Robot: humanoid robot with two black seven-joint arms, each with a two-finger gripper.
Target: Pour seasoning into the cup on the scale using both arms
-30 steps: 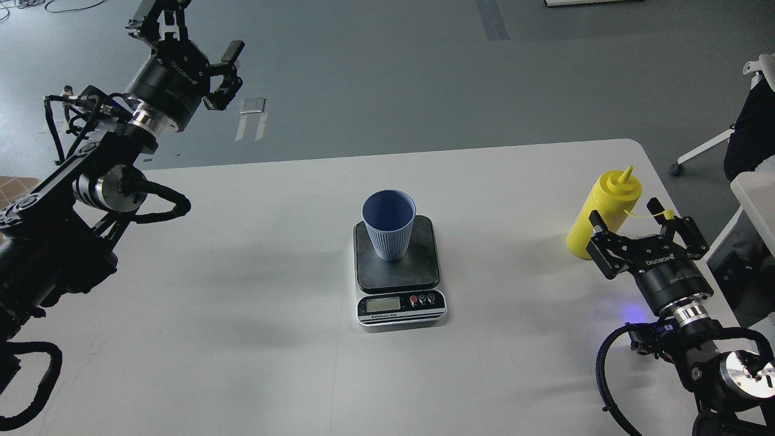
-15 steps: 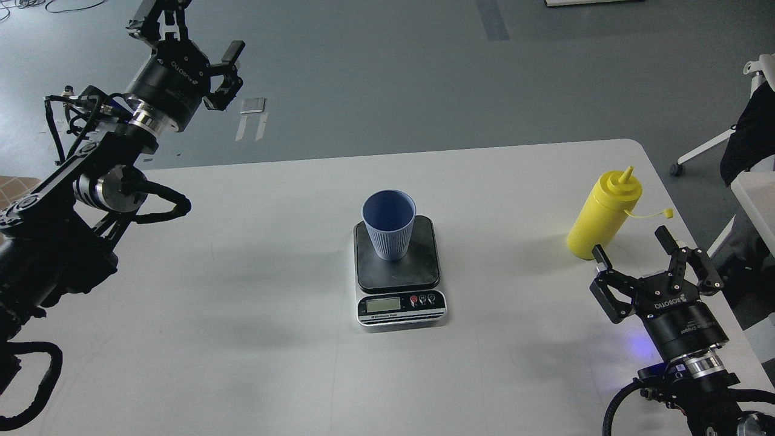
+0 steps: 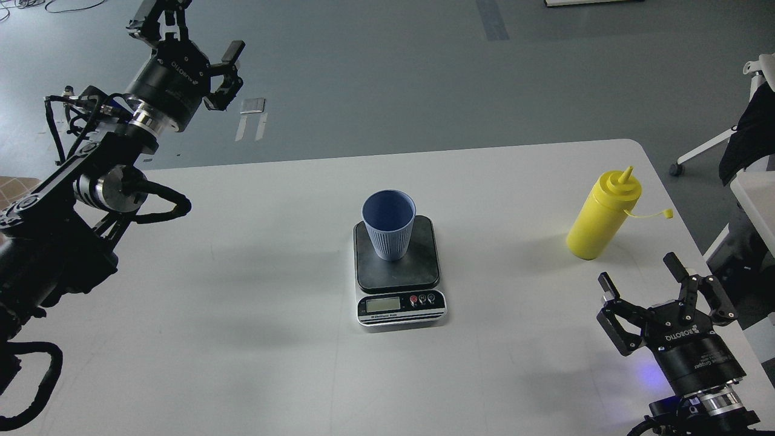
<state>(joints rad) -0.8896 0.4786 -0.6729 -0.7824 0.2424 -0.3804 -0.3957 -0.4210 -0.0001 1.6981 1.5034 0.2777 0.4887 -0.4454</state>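
Backing toward six o'clock, my right gripper (image 3: pixel 640 280), fingers released, leaves the tall yellow squeeze bottle (image 3: pixel 600 217); left gripper (image 3: pixel 191 28) spread. I'd re-approach squarely, mid-body.

A pale blue ribbed cup (image 3: pixel 389 224) stands upright on the dark platform of a small digital scale (image 3: pixel 398 270) at the centre of a white bench (image 3: pixel 242 315), the scale's silver display panel facing the camera. At the bench's right side, a tall yellow squeeze bottle (image 3: pixel 602 217) stands upright, its tethered cap (image 3: pixel 667 213) hanging off to the right. The right hand (image 3: pixel 643 270), fingers spread and holding nothing, sits just in front of the bottle without touching it. The left hand (image 3: pixel 194 30), fingers apart, is raised beyond the bench's far left corner, over grey floor (image 3: pixel 424 79).
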